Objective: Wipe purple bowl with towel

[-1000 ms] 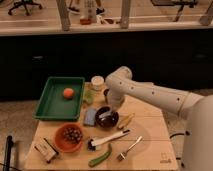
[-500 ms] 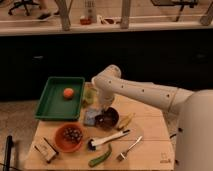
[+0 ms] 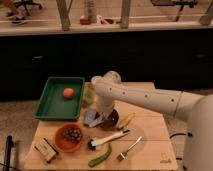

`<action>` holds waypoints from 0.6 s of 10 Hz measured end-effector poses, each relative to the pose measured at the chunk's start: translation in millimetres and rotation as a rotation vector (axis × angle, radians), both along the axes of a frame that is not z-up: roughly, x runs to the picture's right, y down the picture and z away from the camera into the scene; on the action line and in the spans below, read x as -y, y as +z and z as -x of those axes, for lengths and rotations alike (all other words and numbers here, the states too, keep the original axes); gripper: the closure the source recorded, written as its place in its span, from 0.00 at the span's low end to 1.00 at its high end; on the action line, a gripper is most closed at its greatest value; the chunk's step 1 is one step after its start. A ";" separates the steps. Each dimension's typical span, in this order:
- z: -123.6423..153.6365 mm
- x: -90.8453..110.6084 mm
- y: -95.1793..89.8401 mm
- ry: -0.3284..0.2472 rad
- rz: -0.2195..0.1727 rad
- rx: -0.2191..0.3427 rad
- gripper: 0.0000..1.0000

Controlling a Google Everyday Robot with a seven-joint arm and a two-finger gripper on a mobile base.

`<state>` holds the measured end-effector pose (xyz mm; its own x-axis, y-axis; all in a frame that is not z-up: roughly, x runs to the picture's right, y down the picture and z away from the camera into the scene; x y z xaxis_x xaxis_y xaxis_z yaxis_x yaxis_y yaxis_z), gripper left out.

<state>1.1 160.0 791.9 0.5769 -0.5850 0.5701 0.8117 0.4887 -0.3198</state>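
Note:
The purple bowl (image 3: 112, 120) sits near the middle of the wooden table (image 3: 150, 135), partly covered by my arm. The blue-grey towel (image 3: 91, 118) lies bunched up right beside it on the left, touching or nearly touching its rim. My gripper (image 3: 102, 118) hangs down from the white arm (image 3: 140, 97) and is low over the seam between the towel and the bowl. The wrist hides its tip, so what it touches does not show.
A green tray (image 3: 50, 106) holding an orange fruit (image 3: 68, 93) is at the back left. An orange bowl (image 3: 69, 136) with dark contents, a small box (image 3: 45, 149), a white-handled brush (image 3: 107, 139), a fork (image 3: 129, 148), a green vegetable (image 3: 100, 156) and a banana (image 3: 126, 120) lie around.
My arm's elbow has swung to the left over the table, and the gripper has shifted slightly left, from over the bowl toward the towel. The objects have stayed in place.

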 end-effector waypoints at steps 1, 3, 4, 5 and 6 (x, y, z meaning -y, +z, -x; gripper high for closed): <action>-3.5 -5.7 -1.2 0.001 0.008 -0.001 1.00; -23.4 -11.1 -4.8 0.015 0.015 -0.027 1.00; -35.1 -9.9 -5.2 0.031 0.013 -0.048 1.00; -43.2 -8.2 -4.0 0.042 0.013 -0.070 1.00; -47.7 -4.9 -0.4 0.051 0.010 -0.086 1.00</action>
